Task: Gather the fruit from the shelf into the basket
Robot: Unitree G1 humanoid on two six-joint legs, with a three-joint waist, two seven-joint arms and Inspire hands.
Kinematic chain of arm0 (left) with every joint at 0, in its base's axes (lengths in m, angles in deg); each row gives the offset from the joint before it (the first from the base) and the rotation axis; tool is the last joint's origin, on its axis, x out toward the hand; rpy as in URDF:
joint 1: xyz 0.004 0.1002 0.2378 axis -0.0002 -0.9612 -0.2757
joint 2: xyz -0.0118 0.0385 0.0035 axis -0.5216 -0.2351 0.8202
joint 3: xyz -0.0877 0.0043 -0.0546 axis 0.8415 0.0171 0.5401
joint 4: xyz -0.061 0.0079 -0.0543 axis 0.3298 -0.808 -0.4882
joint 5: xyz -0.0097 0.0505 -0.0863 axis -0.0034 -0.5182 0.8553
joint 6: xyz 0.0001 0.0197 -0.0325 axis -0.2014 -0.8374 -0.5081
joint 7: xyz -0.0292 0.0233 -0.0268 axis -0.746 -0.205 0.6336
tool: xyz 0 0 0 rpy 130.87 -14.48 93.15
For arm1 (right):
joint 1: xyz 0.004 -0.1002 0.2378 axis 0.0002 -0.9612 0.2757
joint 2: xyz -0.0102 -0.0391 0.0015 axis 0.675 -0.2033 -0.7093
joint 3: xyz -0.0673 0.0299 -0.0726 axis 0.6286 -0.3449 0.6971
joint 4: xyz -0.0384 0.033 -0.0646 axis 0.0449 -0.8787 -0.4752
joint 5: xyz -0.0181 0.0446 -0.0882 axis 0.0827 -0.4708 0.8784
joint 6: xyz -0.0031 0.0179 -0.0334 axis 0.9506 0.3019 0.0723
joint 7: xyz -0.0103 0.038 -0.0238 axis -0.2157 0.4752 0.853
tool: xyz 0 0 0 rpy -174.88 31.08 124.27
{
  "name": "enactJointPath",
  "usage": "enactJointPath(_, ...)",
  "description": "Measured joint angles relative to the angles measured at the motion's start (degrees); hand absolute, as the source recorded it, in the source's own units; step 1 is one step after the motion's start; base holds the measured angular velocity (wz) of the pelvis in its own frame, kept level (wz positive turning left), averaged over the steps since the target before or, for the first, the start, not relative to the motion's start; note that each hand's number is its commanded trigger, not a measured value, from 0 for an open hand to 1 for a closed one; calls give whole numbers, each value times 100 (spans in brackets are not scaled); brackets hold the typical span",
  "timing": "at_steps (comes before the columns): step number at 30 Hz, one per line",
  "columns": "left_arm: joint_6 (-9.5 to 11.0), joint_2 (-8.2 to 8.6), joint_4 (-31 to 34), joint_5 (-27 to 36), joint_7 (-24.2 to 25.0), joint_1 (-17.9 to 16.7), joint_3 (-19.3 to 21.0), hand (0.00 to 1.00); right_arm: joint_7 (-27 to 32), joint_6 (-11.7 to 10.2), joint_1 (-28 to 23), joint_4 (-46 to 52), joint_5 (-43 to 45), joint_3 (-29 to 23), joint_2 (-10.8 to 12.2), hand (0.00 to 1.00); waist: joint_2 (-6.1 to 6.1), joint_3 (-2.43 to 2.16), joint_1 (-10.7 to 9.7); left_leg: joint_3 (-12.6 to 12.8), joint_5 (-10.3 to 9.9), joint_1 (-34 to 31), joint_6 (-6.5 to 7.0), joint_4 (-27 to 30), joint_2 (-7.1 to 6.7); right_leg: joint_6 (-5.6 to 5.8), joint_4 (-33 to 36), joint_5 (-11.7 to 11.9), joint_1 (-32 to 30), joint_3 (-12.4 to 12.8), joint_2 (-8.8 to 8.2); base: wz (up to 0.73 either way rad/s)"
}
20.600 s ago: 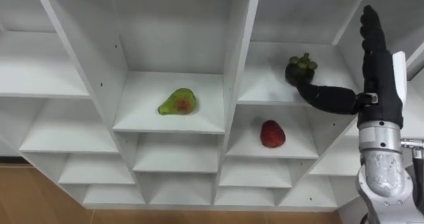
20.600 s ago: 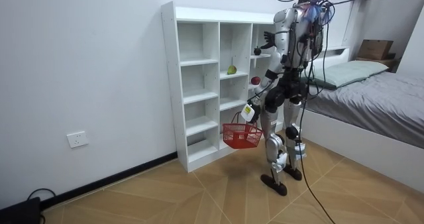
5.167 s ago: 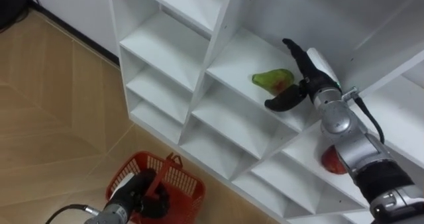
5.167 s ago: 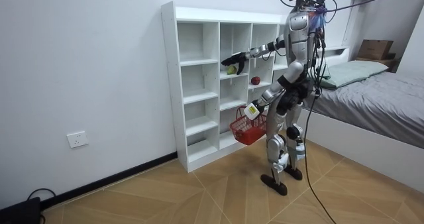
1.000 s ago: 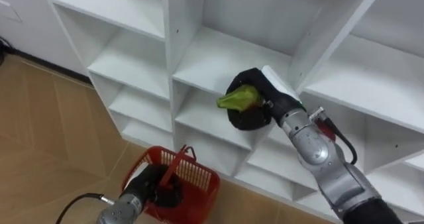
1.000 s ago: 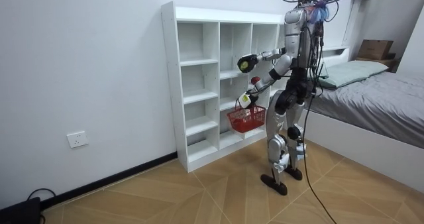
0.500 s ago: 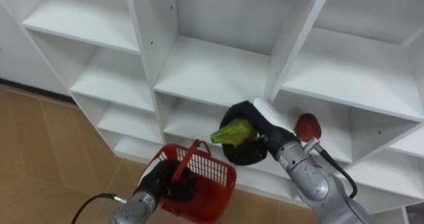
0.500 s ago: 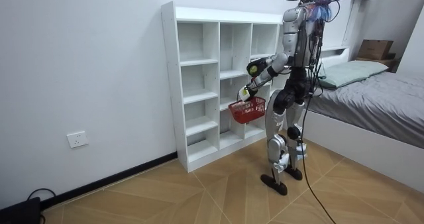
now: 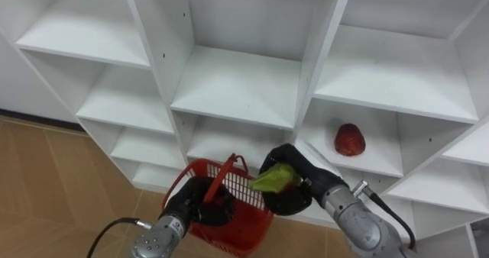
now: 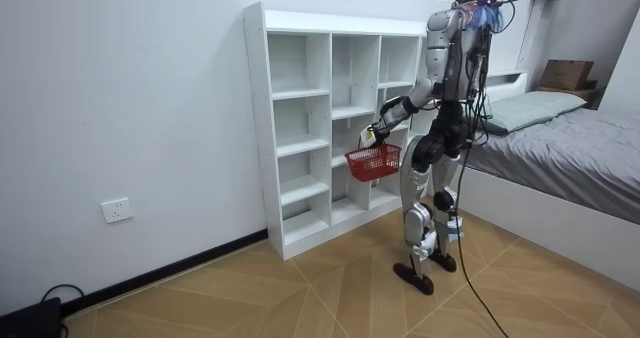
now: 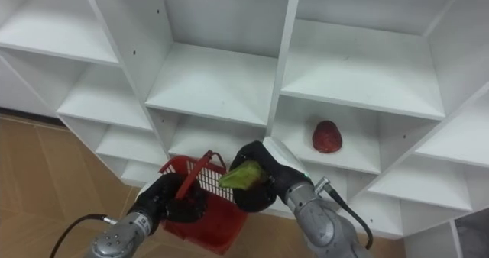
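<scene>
My right hand (image 9: 294,188) is shut on a green fruit with a reddish patch (image 9: 273,178), held at the right rim of the red basket (image 9: 243,214). My left hand (image 9: 191,206) is curled round the basket's handle, holding it up in front of the white closet (image 9: 244,82). A red fruit (image 9: 349,140) lies on a shelf in the closet's right column, above my right arm. In the room view I stand facing the closet (image 10: 300,108) with the basket (image 10: 372,162) raised at waist height.
The closet's other shelves around the basket are bare. Wooden floor (image 9: 46,182) lies at the lower left. In the room view a bed (image 10: 560,148) stands behind me on the room view's right, and a wall socket (image 10: 117,210) sits low on the wall.
My right hand has brought the green fruit down from the shelf to the basket's rim. My left hand has lifted the basket higher. The view has shifted, showing the red fruit.
</scene>
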Motion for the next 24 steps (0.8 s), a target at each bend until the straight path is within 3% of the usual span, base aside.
enactJointPath(13,1,-113,449,613,51,-11,-271,100,102,0,-53,-907,-150,12,11,100,9,-20,25,36,0,14,0,-10,45,0,3,0,-3,4,9,0)
enactJointPath(17,10,-196,736,606,193,-147,-326,100,117,-21,24,-1246,-181,7,52,100,6,-48,5,37,0,18,0,-9,49,0,2,0,6,-8,10,0)
enactJointPath(24,10,-262,731,604,284,-220,-390,100,121,0,88,-1652,-123,-7,157,100,5,-46,-52,35,1,3,0,-11,49,0,4,0,-1,2,9,0)
